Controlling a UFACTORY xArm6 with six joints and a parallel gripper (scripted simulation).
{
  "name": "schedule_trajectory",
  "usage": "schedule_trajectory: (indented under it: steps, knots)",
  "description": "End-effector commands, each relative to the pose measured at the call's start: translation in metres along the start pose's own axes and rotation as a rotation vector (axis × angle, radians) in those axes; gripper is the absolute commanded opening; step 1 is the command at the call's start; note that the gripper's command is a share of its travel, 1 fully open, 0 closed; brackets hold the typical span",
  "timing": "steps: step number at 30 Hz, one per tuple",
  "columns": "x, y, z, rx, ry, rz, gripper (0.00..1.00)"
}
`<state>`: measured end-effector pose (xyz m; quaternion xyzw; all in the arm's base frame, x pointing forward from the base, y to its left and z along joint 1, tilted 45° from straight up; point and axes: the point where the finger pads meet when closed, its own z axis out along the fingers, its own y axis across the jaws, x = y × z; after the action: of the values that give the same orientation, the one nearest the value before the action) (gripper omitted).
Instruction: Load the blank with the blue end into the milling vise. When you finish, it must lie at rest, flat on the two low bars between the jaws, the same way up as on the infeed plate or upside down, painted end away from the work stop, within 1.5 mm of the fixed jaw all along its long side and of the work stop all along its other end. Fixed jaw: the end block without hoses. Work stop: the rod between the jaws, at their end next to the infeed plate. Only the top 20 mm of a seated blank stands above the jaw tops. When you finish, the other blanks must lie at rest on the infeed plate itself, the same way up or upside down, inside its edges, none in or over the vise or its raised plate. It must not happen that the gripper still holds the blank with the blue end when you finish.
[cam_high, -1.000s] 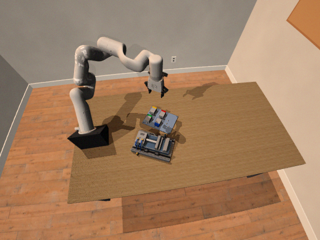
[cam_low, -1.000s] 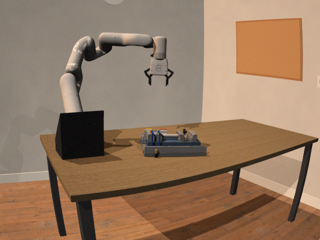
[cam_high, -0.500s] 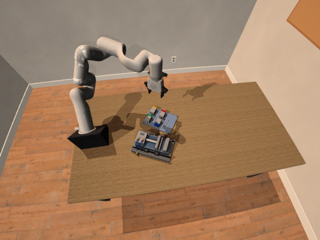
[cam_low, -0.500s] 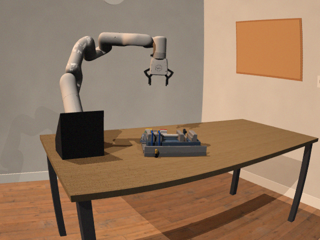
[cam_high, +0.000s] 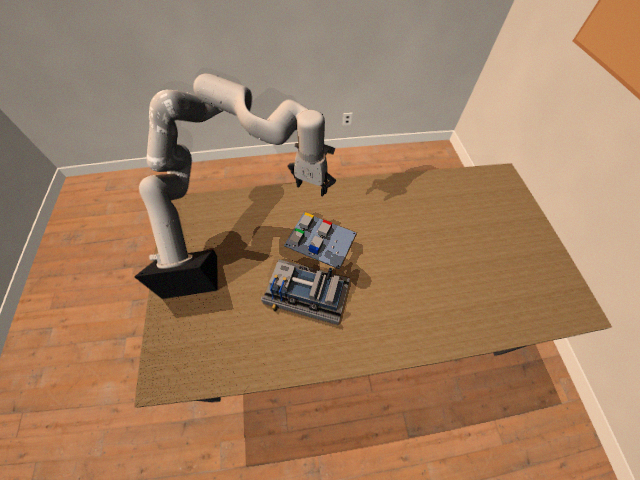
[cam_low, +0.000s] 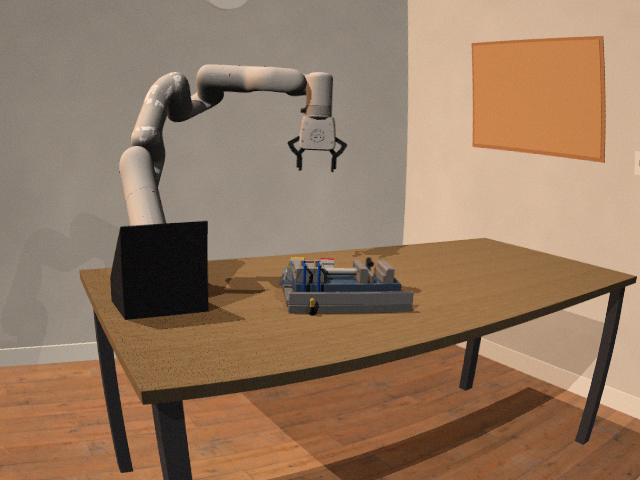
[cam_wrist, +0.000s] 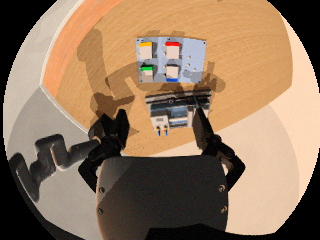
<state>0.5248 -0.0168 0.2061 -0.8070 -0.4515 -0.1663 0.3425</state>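
Note:
The blank with the blue end (cam_high: 315, 244) lies on the infeed plate (cam_high: 321, 238), at the middle of the edge nearest the vise; it also shows in the wrist view (cam_wrist: 172, 72). The milling vise (cam_high: 306, 289) stands on its raised plate in front of the infeed plate, and nothing lies between its jaws. The block with blue hoses (cam_high: 281, 277) is at its left end, the fixed jaw (cam_high: 336, 290) at its right. My gripper (cam_high: 311, 187) hangs high above the table behind the infeed plate, open and empty. In the exterior view the gripper (cam_low: 315, 161) is far above the vise (cam_low: 345, 288).
Three other blanks lie on the infeed plate: yellow end (cam_high: 307, 221), red end (cam_high: 324, 227), green end (cam_high: 296, 236). My black base block (cam_high: 180, 273) stands left of the vise. A wall is close on the table's right side.

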Motion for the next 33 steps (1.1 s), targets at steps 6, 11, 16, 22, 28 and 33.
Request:
schedule_trajectory:
  steps: [6,11,16,22,28,33]
  knots:
    - [-0.001,0.000,-0.002,-0.004,0.001,-0.001,1.00]
    - [-0.002,0.000,-0.002,-0.004,0.001,-0.001,1.00]
    - [-0.002,0.000,-0.002,-0.004,0.001,-0.001,1.00]
    - [0.028,-0.002,-0.002,-0.004,0.001,-0.001,1.00]
    - [0.058,-0.004,-0.002,-0.004,0.001,-0.001,1.00]
    - [0.058,-0.004,-0.002,-0.004,0.001,-0.001,1.00]
